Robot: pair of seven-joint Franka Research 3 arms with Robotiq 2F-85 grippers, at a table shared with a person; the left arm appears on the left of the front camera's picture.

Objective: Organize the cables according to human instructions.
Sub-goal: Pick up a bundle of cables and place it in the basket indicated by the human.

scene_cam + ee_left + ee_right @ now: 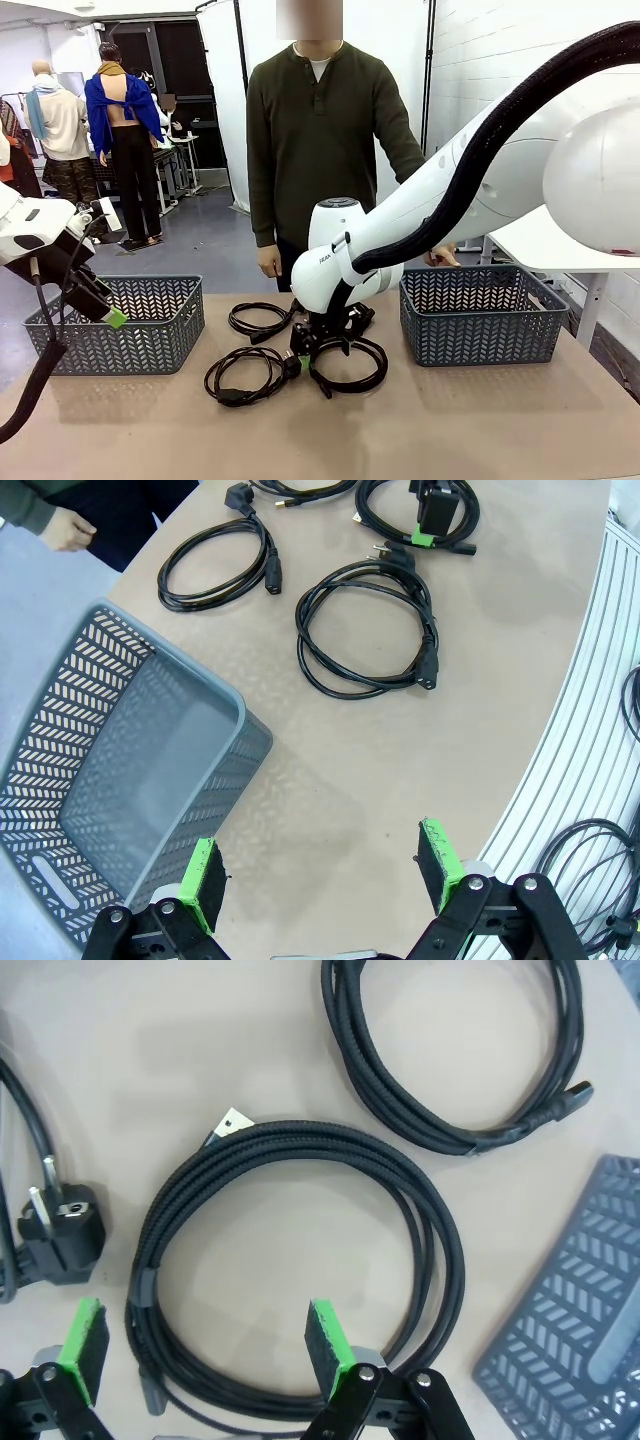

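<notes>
Left and right jaws released; cable [300,1142] under right jaws, lower loop cut off.

Cables [247,375] lie on table [480,425] between baskets [150,325].

Only one piece of print can be found. It is a short line of small dark capital letters on the white shell of the right arm [326,258], on the rounded link that hangs above the middle of the table in the front view. The letters are too small and too soft to be read with certainty; the word seems to begin with "FR", and I cannot tell more.

On the cables [300,1138], on the angled plug [60,1225] near the left edge of the right wrist view, and on the walls of the grey baskets [480,325], no text, number or brand mark is legible.
</notes>
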